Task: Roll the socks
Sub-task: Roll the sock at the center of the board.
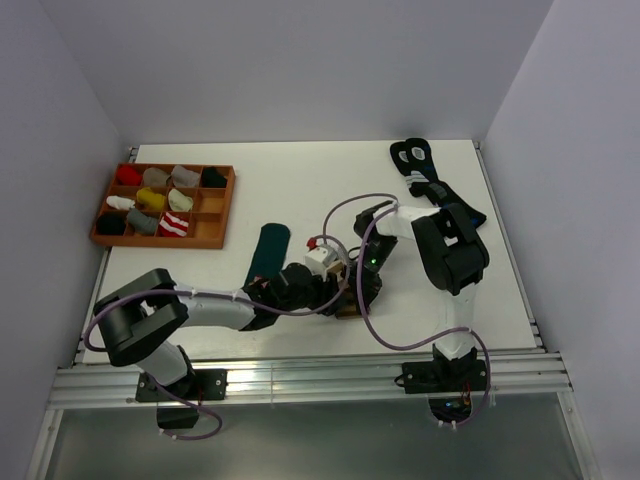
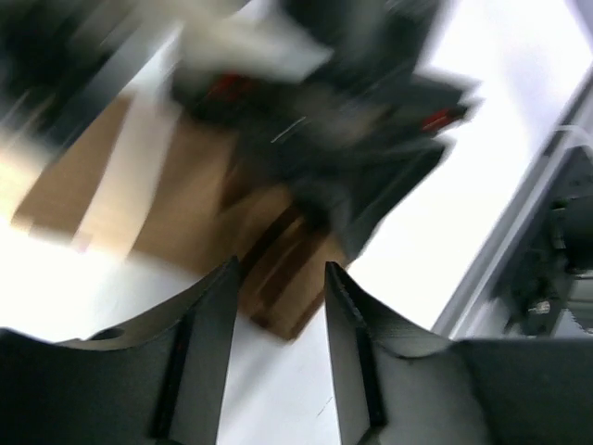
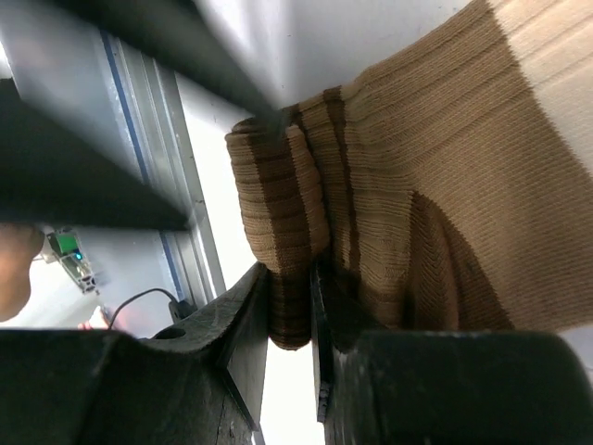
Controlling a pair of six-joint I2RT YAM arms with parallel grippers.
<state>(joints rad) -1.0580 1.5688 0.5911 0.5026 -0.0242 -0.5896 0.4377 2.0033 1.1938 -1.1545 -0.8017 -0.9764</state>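
Observation:
The brown sock with cream stripes (image 1: pixel 346 309) lies at the table's front centre, mostly hidden under both grippers. In the right wrist view its near end is rolled into a tight tube (image 3: pixel 278 213). My right gripper (image 3: pixel 289 320) is shut on that rolled end; it also shows in the top view (image 1: pixel 363 284). My left gripper (image 2: pixel 281 269) is open, its jaws above the sock's dark-striped edge (image 2: pixel 278 297), low over the table; this view is blurred. In the top view the left gripper (image 1: pixel 332 290) is close beside the right one. The dark green sock (image 1: pixel 268 250) lies flat just left of them.
A brown tray (image 1: pixel 222 205) with several rolled socks in its compartments stands at the back left. Black socks with blue-and-white marks (image 1: pixel 414 158) lie at the back right. The metal rail of the table's front edge (image 3: pixel 176 232) runs close to the grippers.

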